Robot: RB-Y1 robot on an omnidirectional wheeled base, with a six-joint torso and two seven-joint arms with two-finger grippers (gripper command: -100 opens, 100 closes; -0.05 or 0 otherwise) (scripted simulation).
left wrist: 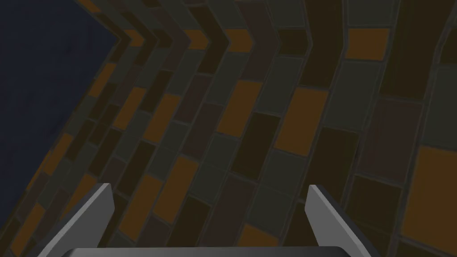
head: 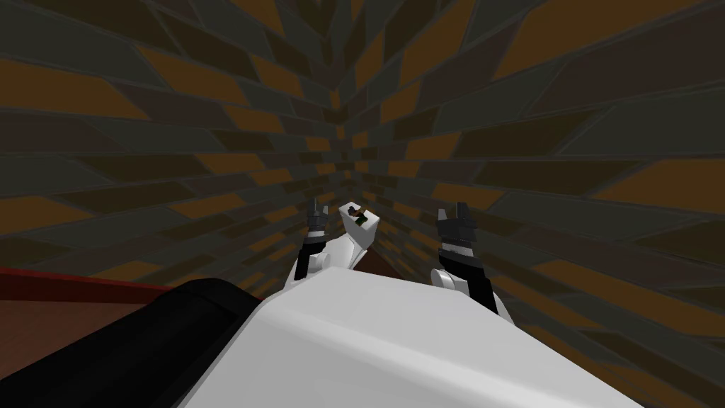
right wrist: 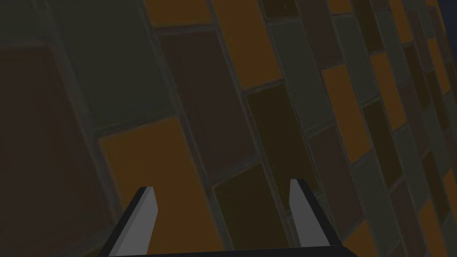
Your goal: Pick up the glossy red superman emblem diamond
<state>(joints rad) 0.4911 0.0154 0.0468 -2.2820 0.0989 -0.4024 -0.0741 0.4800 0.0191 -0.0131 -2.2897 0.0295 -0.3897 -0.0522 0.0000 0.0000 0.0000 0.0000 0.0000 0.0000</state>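
I'm facing a corner of the tiled wall, brown, orange and grey, with both arms raised in front of me. The left gripper stands wide with nothing in it. The right gripper is spread as well and carries nothing. Both point at wall tiles. Where the red diamond lies I cannot tell from here. My one lead is the white stand with small objects on top, just ahead between my arms. I judge this step to be searching, not grasping. I'd move base and head toward that stand with the arms tucked clear of the wall. I'd commit an arm only once the diamond is in sight.
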